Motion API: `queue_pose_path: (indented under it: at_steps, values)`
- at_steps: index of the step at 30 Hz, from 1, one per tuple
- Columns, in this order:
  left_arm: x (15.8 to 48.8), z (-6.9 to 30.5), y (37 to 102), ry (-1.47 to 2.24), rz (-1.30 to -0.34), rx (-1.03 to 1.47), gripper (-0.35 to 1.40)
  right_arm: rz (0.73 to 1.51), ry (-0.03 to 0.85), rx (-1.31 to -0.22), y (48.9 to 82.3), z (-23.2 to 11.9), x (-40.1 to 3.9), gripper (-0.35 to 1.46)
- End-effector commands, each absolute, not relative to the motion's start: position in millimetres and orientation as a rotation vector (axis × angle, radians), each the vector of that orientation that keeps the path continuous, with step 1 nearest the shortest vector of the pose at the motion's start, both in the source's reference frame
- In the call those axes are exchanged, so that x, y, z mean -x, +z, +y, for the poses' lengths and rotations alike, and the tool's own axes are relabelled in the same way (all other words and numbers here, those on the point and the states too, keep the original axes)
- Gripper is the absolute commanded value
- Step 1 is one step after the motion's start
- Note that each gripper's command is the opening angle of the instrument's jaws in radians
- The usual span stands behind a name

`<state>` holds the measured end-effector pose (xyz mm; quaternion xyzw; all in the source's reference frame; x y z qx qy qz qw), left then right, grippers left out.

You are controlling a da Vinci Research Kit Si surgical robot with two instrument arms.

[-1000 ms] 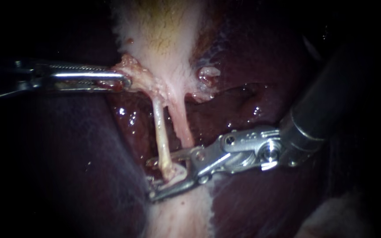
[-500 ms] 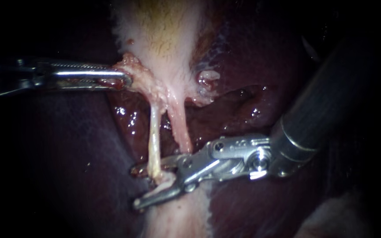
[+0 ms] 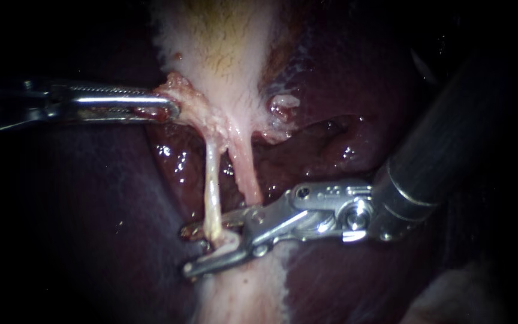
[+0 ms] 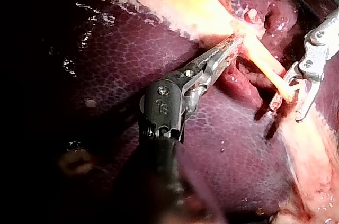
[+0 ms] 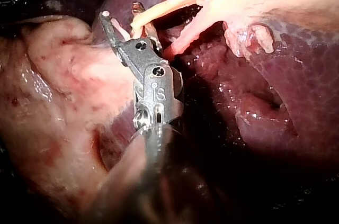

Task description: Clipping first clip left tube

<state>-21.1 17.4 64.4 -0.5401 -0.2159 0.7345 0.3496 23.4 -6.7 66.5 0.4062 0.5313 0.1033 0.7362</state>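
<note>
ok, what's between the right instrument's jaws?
The left tube: its lower end sits in the gap of the right instrument's open jaws, clearest in the endoscope view. The right tube lies outside them.

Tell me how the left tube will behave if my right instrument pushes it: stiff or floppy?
Probably floppy: the left tube is thin and looks straight only because the left instrument holds the gallbladder taut. Likely slippery: the liver beside it glistens wet. Possibly fragile, being so slender.
</note>
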Motion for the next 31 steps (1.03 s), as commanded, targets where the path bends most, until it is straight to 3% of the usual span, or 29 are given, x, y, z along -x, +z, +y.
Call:
queue_pose_path:
  at_steps: [1, 14, 19, 31]
  values:
    - [21.0, 17.4, 64.4, 1.903, -0.56, 1.399, -0.35, 1.167, 0.226, -0.893, 66.5, -6.7, -23.3, 0.23]
    - [21.0, 17.4, 64.4, 1.903, -0.56, 1.4, -0.35, 1.158, 0.245, -0.909, 66.4, -6.4, -23.0, -0.35]
    - [21.0, 17.4, 64.4, 1.903, -0.559, 1.4, -0.35, 1.086, 0.28, -0.933, 65.7, -5.8, -22.5, -0.35]
    - [21.1, 17.2, 64.6, 1.904, -0.557, 1.4, -0.35, 1.083, 0.282, -0.938, 66.0, -5.6, -22.0, -0.35]
